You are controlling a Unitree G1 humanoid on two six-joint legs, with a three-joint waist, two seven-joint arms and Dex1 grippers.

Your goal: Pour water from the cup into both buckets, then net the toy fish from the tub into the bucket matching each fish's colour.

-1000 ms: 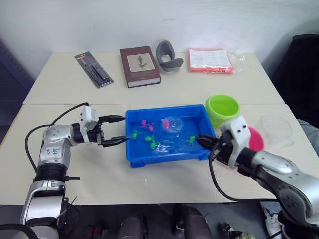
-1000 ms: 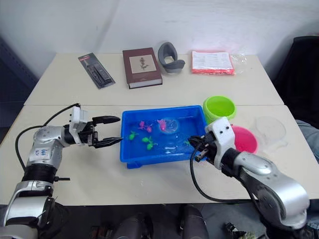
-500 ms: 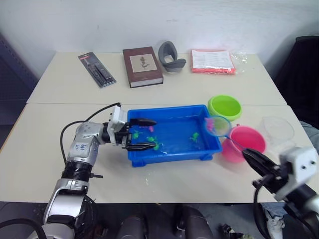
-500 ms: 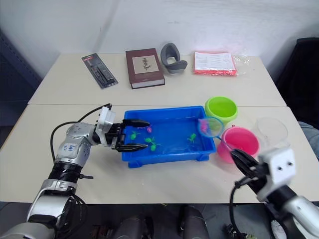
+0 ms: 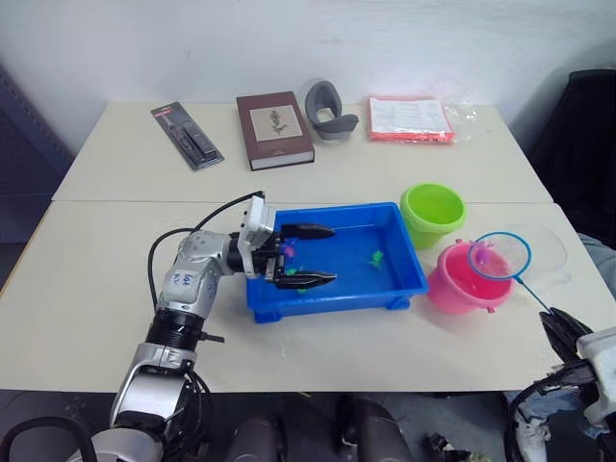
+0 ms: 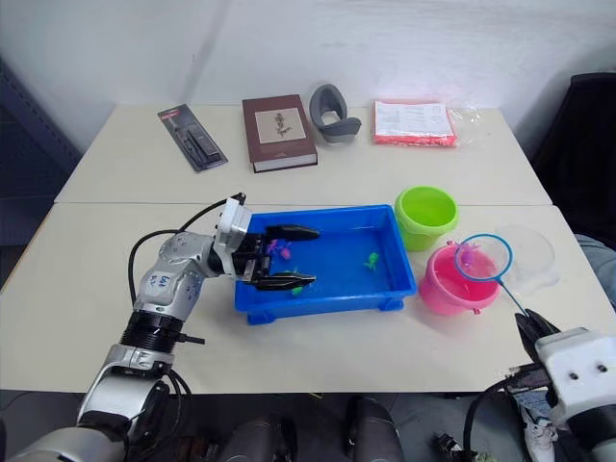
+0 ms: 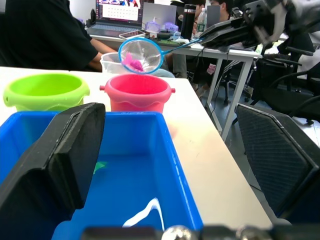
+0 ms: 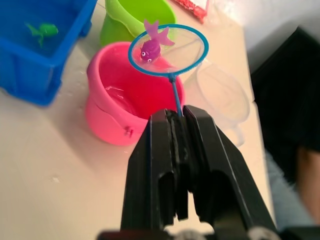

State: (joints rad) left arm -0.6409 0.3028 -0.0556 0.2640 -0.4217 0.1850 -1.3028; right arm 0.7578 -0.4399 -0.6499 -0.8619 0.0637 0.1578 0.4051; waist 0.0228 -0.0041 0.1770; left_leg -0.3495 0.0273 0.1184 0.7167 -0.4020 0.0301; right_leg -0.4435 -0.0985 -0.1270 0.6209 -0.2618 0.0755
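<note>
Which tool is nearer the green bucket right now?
Left. The left tool is open over the blue tub beside the green bucket. The right tool sits to the right of the pink bucket, holding the net.

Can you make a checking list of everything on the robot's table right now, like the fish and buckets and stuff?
Surface: two pale tables pushed together, a few drips near the tub.
Job's things: blue tub with water and green and pink fish; net carrying a pink fish over the pink bucket; green bucket behind it; clear cup beside the pink bucket.
Clutter: book, packaged tool, grey holder, red-edged packet.
Grippers: left gripper open over the tub; right gripper shut on the net's handle.
Cables: black cable looping along the left arm.
Surroundings: white wall; people at desks in the left wrist view.
</note>
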